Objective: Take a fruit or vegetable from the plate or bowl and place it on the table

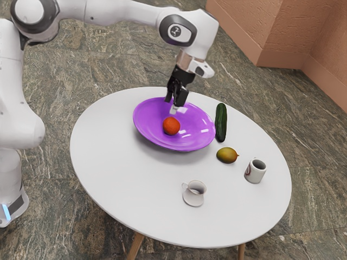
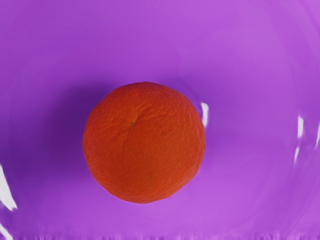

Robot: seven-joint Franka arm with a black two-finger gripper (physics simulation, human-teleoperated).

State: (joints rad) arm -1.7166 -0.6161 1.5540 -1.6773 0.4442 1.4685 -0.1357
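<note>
My gripper (image 1: pixel 173 104) is over the purple bowl (image 1: pixel 146 125) in the exterior view, pointing down, its two black fingers apart with nothing between them. Below it, an orange-red fruit (image 1: pixel 171 126) rests inside the bowl. From the hand's camera, the round orange fruit (image 2: pixel 144 143) is seen from above, its dimpled skin and small stem mark facing up, with the glossy purple bowl (image 2: pixel 250 60) all around it.
On the white table (image 1: pixel 116 173), a cucumber (image 1: pixel 221 122) lies close beside the bowl's rim. A mango (image 1: pixel 227 155) is nearby, then a mug (image 1: pixel 255 171). A white cup (image 1: pixel 196 189) stands on a saucer (image 1: pixel 193 201) nearer the exterior view's bottom.
</note>
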